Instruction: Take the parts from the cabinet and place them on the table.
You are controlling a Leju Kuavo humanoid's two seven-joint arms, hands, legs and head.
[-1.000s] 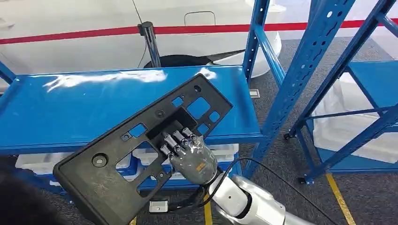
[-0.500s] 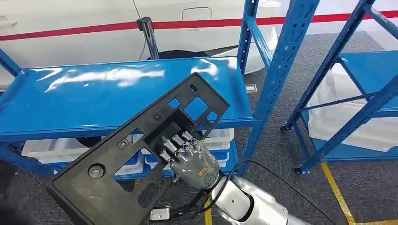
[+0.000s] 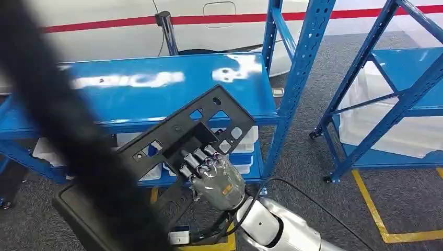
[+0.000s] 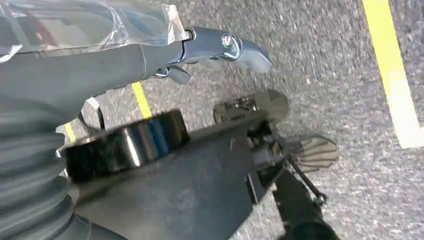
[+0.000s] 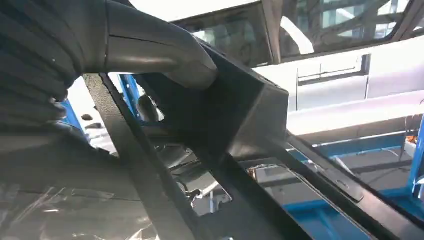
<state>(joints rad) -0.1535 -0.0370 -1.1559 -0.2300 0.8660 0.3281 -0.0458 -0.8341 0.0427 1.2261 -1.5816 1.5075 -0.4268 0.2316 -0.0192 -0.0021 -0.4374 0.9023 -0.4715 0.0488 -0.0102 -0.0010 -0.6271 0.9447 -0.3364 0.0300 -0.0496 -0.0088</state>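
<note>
A large black plastic panel (image 3: 172,136) with several cut-outs is tilted in front of the blue cabinet shelf (image 3: 156,99). My right hand (image 3: 214,175) grips it from below, fingers hooked into its central recess. The right wrist view shows the panel (image 5: 240,115) close up, with my thumb (image 5: 150,45) pressed on its raised block. A dark blurred band (image 3: 68,130) close to the camera hides the panel's lower left part. My left hand (image 4: 165,55) hangs over the grey floor, fingers stretched out and holding nothing.
The shelf top is bare, with white bins (image 3: 243,144) on the level beneath. A blue upright post (image 3: 298,89) stands right of the panel, and a second blue rack (image 3: 407,68) farther right. A white car (image 3: 104,10) is behind. Yellow lines (image 3: 371,209) mark the floor.
The camera has moved, so the shelf sits higher in the picture and more floor shows. A dark blurred band has come in on the left. My right hand still holds the panel.
</note>
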